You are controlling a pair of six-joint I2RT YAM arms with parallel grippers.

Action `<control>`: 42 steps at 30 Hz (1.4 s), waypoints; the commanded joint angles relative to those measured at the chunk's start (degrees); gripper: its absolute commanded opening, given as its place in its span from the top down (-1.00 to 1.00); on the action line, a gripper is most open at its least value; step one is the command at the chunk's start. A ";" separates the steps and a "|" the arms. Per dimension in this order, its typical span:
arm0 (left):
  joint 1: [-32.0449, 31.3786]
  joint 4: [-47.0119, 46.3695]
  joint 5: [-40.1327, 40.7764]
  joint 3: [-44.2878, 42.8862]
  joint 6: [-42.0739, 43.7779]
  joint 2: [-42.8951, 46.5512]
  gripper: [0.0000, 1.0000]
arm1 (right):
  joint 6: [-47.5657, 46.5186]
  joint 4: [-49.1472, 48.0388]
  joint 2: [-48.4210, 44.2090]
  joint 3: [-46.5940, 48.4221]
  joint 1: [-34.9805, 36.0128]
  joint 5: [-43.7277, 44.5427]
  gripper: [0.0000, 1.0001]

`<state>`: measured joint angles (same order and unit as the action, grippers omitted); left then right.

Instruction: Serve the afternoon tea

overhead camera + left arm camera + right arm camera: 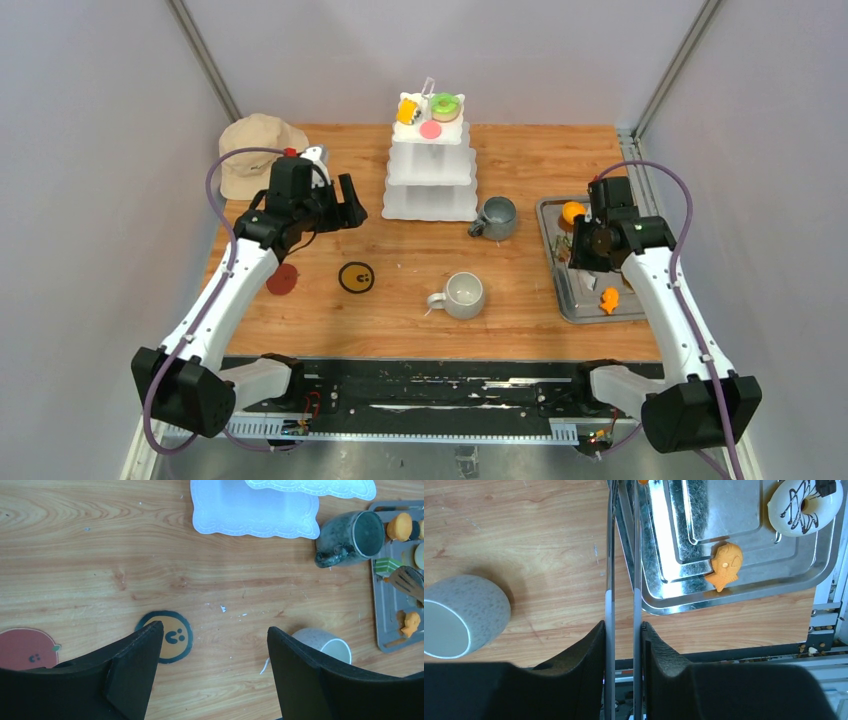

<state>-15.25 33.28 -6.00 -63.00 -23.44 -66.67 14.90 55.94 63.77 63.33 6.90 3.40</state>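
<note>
The white three-tier stand (pixel 431 175) rises at the back centre. Its top tier carries a yellow pastry (pixel 408 110), a green-pink donut (pixel 445 104) and a pink piece (pixel 431 129). One grey mug (pixel 497 217) lies beside the stand and another (pixel 464 295) sits nearer the front. My left gripper (pixel 215 628) hangs open and empty above the wood, left of the stand. My right gripper (pixel 624 627) is shut on metal tongs (pixel 610 555) over the left edge of the steel tray (pixel 724 510). On the tray are an orange fish pastry (pixel 725 565) and a white drizzled donut (pixel 805 500).
A beige bucket hat (pixel 255 145) lies at the back left. A red sticker (pixel 282 280) and a yellow smiley sticker (pixel 356 277) are flat on the table. An orange piece (pixel 573 212) sits at the tray's far end. Enclosure walls stand on both sides.
</note>
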 commanded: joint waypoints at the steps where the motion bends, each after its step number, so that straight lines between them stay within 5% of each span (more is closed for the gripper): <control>1: -0.40 -1.89 -0.65 -0.20 -0.34 -0.65 -0.61 | -1.34 -0.43 1.07 -0.03 -0.92 3.04 0.74; 18: -0.40 -2.16 -0.38 -0.63 -0.29 -1.44 -0.61 | -0.75 -9.49 7.80 5.65 -1.45 4.38 0.76; 25: -0.40 -2.57 -0.47 -0.49 -0.12 -2.33 -0.61 | -0.75 -9.06 5.22 3.28 -2.71 7.58 0.52; 35: -0.40 -2.34 -0.85 -1.77 0.41 -3.54 -0.61 | 0.08 -9.32 2.78 0.35 -11.16 -0.55 0.22; 42: -0.36 -2.34 -1.05 -1.52 0.22 -3.24 -0.61 | 3.03 -12.99 1.66 -3.51 -18.71 -10.55 0.19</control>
<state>-15.25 32.10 -6.46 -63.00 -23.59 -69.93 15.55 46.00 67.07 61.91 -7.60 -0.10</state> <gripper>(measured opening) 0.805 0.404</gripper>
